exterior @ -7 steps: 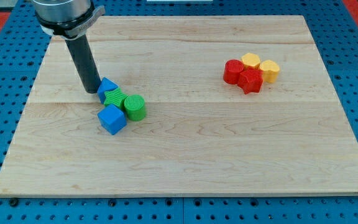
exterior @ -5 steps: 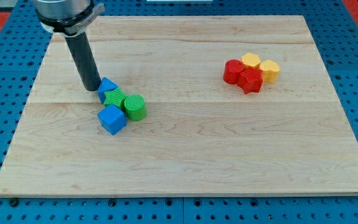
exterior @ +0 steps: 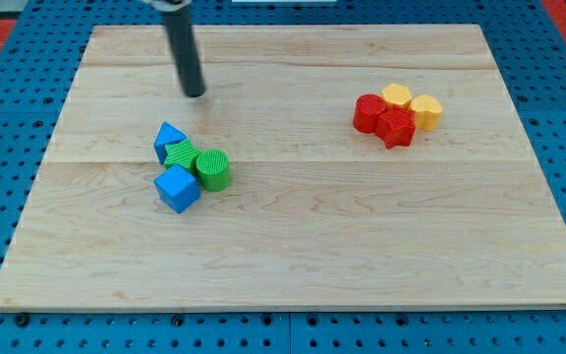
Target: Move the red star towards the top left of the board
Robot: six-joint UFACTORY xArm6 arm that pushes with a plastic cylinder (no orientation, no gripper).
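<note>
The red star (exterior: 396, 127) lies on the board's right part, touching another red block (exterior: 367, 112) on its left and two yellow blocks (exterior: 396, 95) (exterior: 425, 110) above and to its right. My tip (exterior: 196, 94) stands on the board's upper left part, far to the left of the red star and touching no block. It is above a cluster of blue and green blocks.
The left cluster holds a small blue block (exterior: 168, 136), a green star (exterior: 181, 153), a green cylinder (exterior: 212, 168) and a blue cube (exterior: 177, 187). The wooden board (exterior: 293, 246) rests on a blue pegboard.
My tip has left the small blue block's left side and moved up and to the right. No block has moved.
</note>
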